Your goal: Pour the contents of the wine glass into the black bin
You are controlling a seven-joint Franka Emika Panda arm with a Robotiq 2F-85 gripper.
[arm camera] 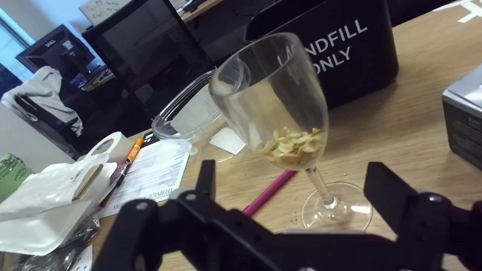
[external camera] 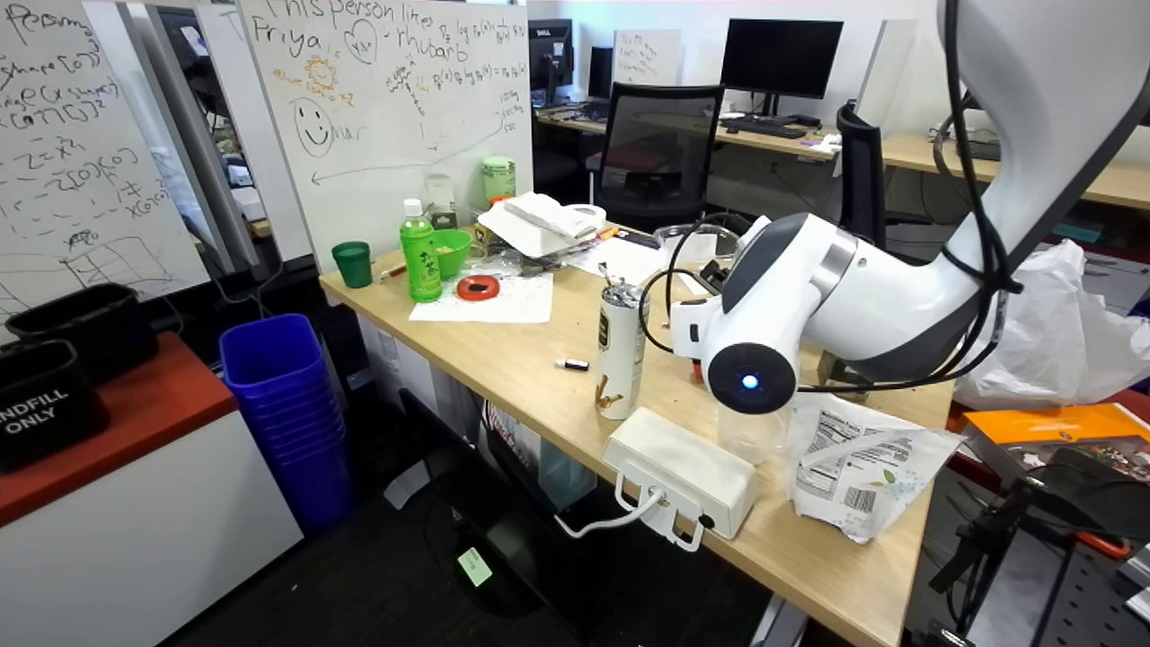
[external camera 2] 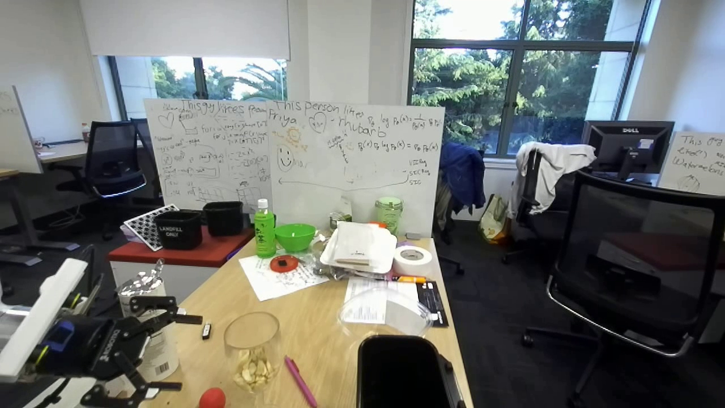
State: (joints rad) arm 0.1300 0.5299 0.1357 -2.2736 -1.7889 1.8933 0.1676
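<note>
Wine glass (arm camera: 276,105) (one), upright on the desk (arm camera: 388,128), pale pieces (arm camera: 292,146) inside; in the wrist view, one black bin (arm camera: 363,71) at its one o'clock; one pincer (arm camera: 295,188) spread wide, empty.

In an exterior view, the frame's lower edge crops the open-topped black plastic bin (external camera 2: 399,371) at lower centre and the small red ball (external camera 2: 212,399) at lower left. In the wrist view the upper edge cuts into that bin's rim, and the clear stemmed wine glass (arm camera: 278,113) partly obscures its white letters. The blurred black hand (arm camera: 295,184) covers the lower end of the thin pink pen (arm camera: 269,192). In an exterior view, the white robot arm (external camera: 782,305) hides most of the hand.
</note>
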